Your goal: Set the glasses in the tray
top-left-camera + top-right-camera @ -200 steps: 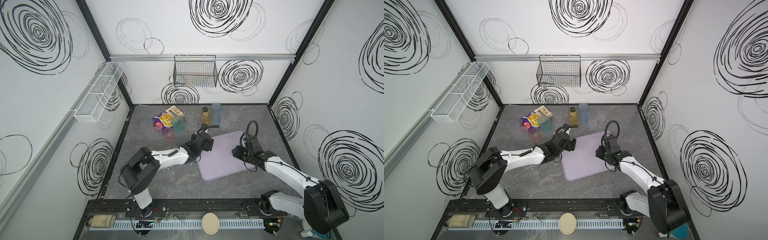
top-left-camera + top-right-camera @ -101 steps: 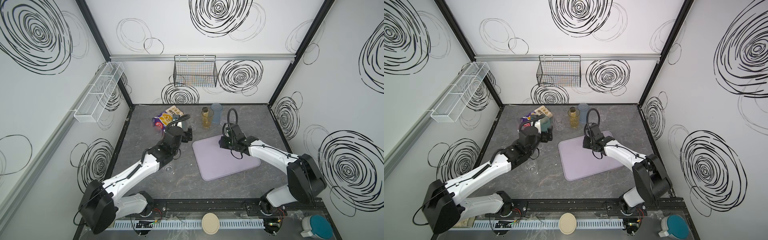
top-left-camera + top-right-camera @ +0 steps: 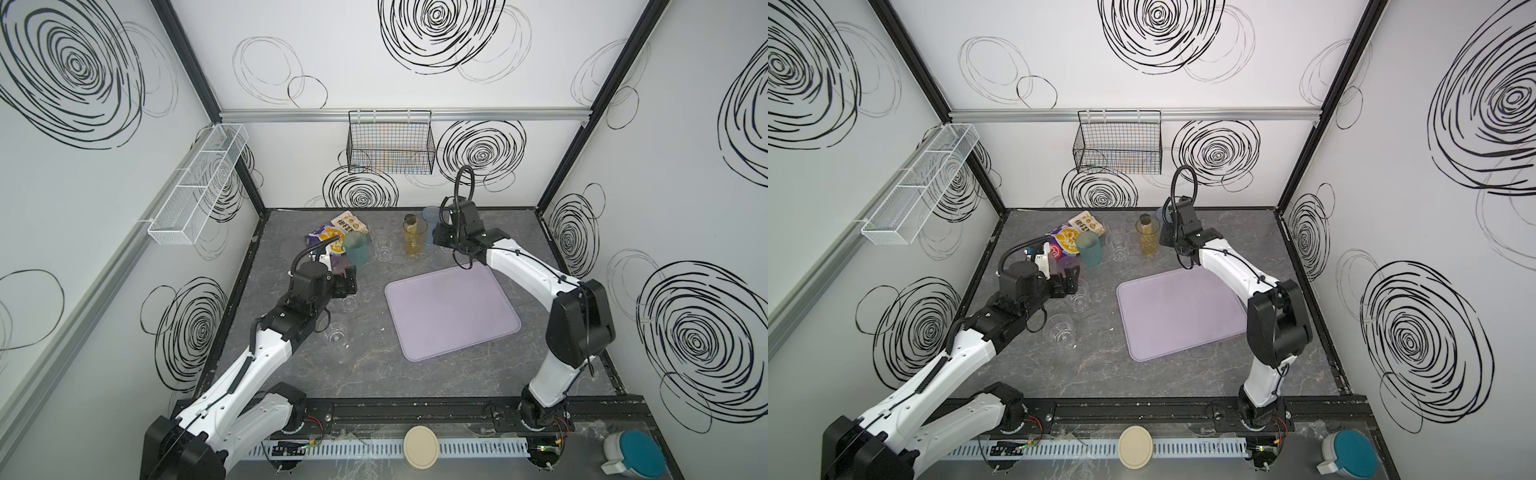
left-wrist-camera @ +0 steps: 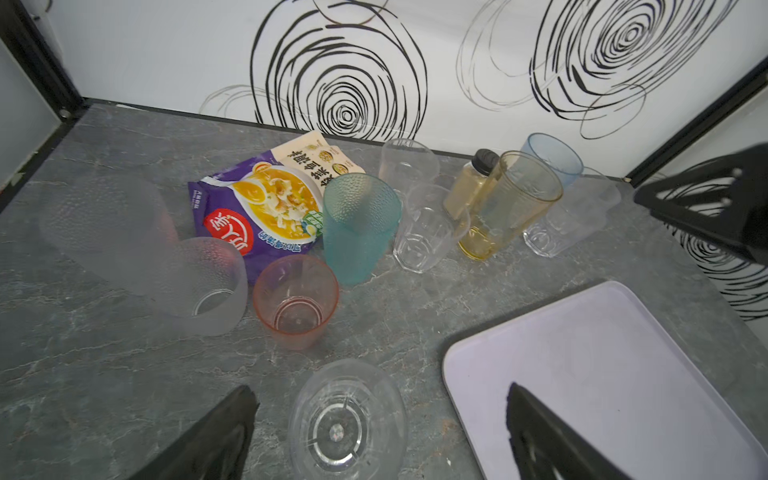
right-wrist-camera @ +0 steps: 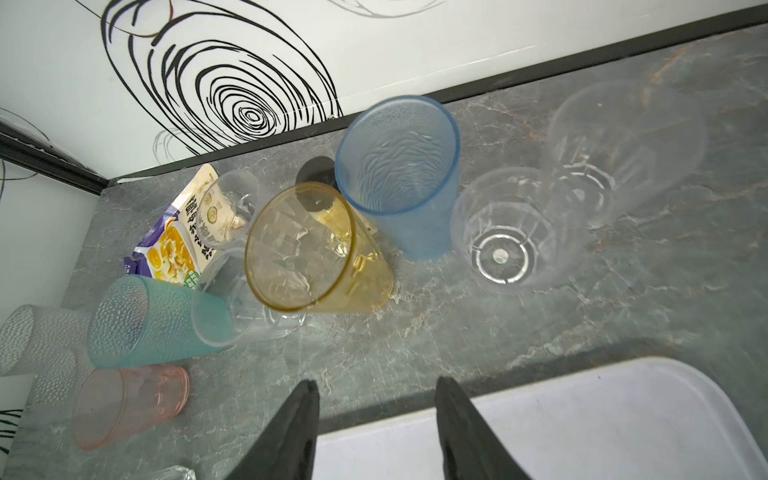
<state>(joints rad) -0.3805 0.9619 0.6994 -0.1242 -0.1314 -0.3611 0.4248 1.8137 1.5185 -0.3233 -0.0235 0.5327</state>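
Tray [image 3: 451,311]: bare, mid-table. Glasses [image 4: 359,224]: all outside it, standing left of and beyond it. Left gripper [image 4: 378,390]: jaws wide, empty; your nearer arm. Right gripper [image 5: 376,386]: jaws parted, empty, facing amber glass [image 5: 307,249]. Clear glass [image 4: 347,419]: upright, just ahead, between left jaws.
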